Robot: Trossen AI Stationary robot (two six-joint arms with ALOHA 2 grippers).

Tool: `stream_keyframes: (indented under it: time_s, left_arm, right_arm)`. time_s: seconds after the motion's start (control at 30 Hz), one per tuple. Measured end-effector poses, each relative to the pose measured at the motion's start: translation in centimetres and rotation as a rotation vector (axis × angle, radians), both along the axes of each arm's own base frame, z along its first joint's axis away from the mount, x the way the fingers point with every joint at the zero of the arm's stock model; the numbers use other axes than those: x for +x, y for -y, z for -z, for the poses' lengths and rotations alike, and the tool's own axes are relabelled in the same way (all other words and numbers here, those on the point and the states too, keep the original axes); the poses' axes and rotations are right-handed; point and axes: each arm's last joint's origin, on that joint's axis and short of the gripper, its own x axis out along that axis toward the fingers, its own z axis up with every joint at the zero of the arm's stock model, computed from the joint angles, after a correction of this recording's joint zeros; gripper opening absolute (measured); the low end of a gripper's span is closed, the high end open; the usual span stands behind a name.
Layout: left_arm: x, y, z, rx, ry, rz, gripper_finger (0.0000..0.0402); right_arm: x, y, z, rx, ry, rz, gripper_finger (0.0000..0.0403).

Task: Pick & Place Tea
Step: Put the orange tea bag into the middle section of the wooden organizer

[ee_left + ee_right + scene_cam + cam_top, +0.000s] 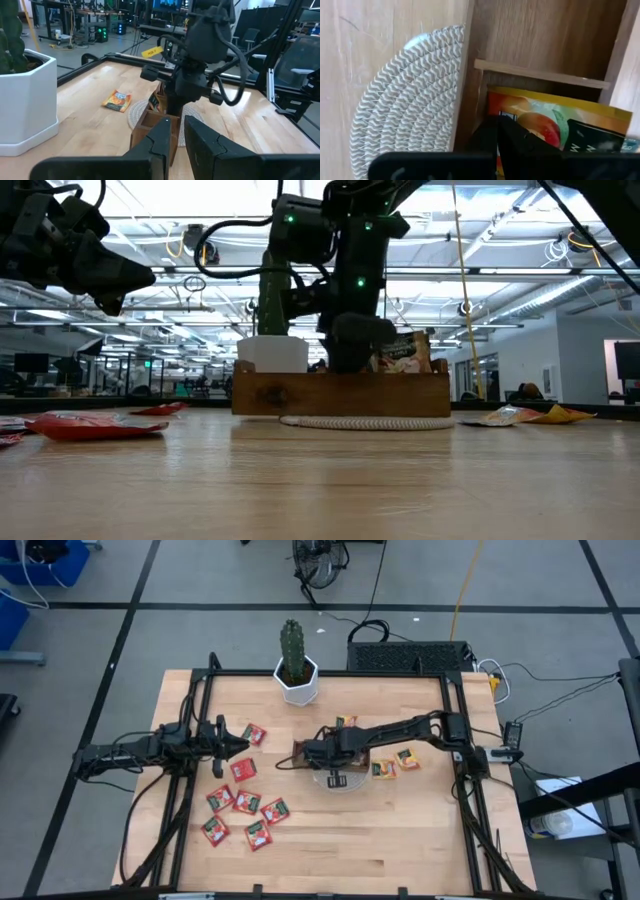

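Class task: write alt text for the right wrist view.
The right tool, shut, presses against an orange-yellow tea sachet standing inside a compartment of the brown wooden tray. Beside the tray, a round woven mat lies on the table.

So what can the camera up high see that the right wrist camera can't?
Only the high view shows the red square tea sachets lying on the pale wooden table, the green cactus in its white pot and the left tool waiting near them. Only the right wrist view shows the yellow-orange sachet inside the brown wooden tray. Both show the round woven mat and the right tool.
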Motion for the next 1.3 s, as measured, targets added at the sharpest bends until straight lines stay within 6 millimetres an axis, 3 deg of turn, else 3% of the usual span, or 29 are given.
stream_keyframes:
  time_s: [0.17, 0.37, 0.87, 1.07, 1.3]
  left_arm:
    - [0.0, 0.0, 0.0, 0.0, 0.0, 0.0, 0.0058]
    - [0.0, 0.0, 0.0, 0.0, -0.001, 0.0, 0.0058]
    - [0.0, 0.0, 0.0, 0.0, -0.001, 0.0, 0.0058]
    - [0.0, 0.0, 0.0, 0.0, -0.001, 0.0, 0.0058]
    - [0.0, 0.0, 0.0, 0.0, -0.001, -0.001, 0.0058]
  right_arm:
    - [-0.1, 0.0, 0.0, -0.011, -0.002, 0.033, 0.0]
    - [-0.1, -0.4, 0.1, -0.168, 0.005, 0.061, 0.0]
    - [0.5, -2.4, -0.3, -0.355, 0.104, 0.084, 0.0]
    - [-0.4, -4.5, -2.3, -0.351, 0.15, 0.073, 0.0]
    - [-4.5, -7.1, -6.4, -0.467, 0.144, 0.216, 0.0]
